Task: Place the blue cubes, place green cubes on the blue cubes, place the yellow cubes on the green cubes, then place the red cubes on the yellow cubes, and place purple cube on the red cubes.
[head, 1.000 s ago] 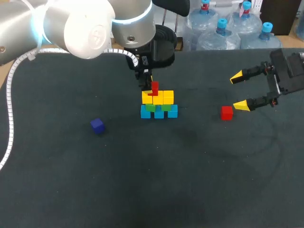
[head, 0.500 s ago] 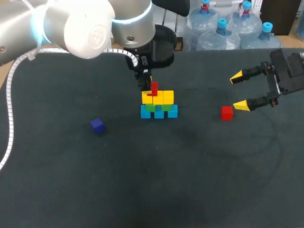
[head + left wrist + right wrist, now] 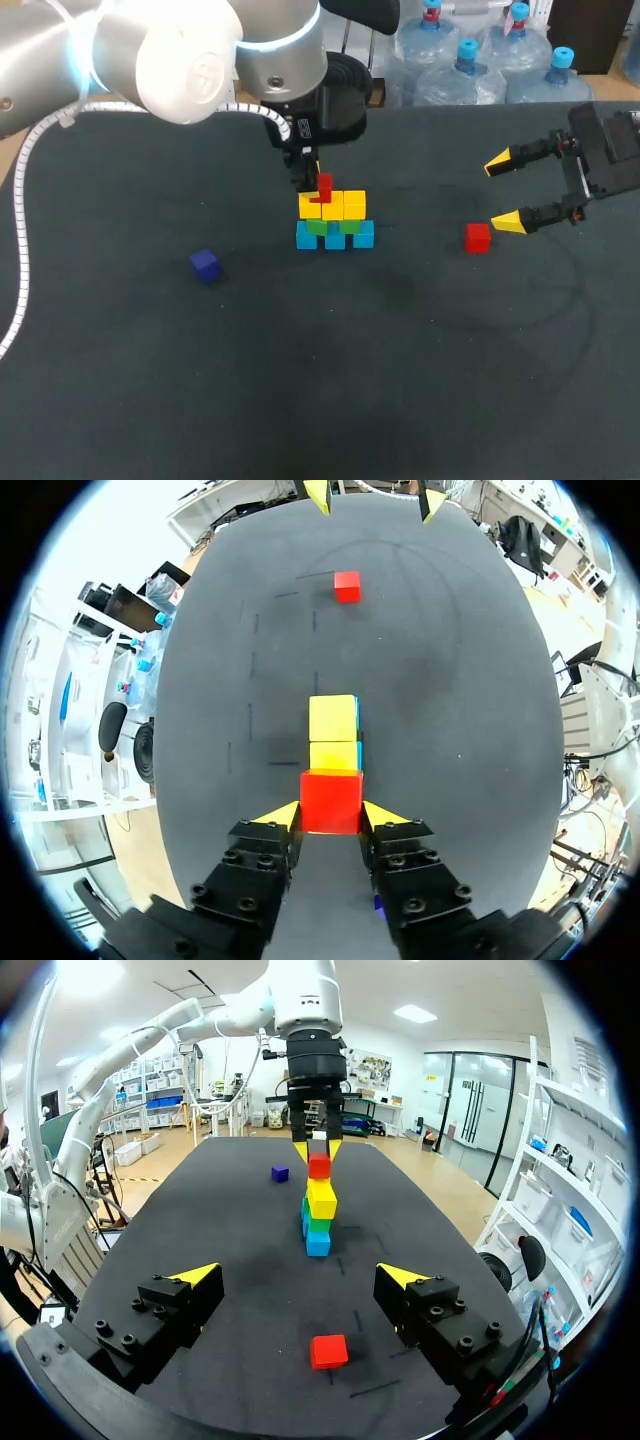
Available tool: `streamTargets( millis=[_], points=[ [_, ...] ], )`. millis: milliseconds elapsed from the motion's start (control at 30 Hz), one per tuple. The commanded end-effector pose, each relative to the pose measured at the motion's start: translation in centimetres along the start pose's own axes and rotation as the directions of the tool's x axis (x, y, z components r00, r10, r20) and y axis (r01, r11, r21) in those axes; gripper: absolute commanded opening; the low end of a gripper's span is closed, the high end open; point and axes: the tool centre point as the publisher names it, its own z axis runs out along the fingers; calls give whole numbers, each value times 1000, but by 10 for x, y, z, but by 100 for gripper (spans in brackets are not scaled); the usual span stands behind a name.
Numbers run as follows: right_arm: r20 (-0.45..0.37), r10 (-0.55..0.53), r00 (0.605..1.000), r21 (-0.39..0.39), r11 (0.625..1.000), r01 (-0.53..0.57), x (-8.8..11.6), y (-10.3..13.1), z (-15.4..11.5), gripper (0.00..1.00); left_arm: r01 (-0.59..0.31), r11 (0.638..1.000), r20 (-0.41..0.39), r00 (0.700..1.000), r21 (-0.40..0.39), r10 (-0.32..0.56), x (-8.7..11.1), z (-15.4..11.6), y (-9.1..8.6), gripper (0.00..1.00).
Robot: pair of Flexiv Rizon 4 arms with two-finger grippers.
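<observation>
One purple cube [image 3: 205,265] lies alone on the table [image 3: 400,380], well left of the stack [image 3: 334,222]. Stack order from the base: blue row, green, yellow. Left claw [image 3: 332,816] pinches a red cube [image 3: 324,186] by two opposite faces, at the left end of the yellow row; contact with that row cannot be confirmed. Loose red cube [image 3: 478,237] lies right of the stack, just beside the right claw [image 3: 503,192], whose fingers are spread wide and hold nothing. Handling, as judged: cubes are light, rigid and smooth-faced, and the stack topples easily. Grip flat opposite faces, centred. Release gently.
</observation>
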Motion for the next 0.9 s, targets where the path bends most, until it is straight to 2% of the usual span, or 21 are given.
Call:
streamTargets(
  millis=[33,633,900],
  points=[
    [1,-1,1000,1,1000,1,0,0,0,100,-4,1000,-3,1000,7,4,-1,0,3,25],
    [1,-1,1000,1,1000,1,0,0,0,100,-7,1000,-2,1000,8,7,-2,1,4,40],
    [1,-1,1000,1,1000,1,0,0,0,100,-9,1000,-5,1000,11,9,-2,2,5,40]
  ],
)
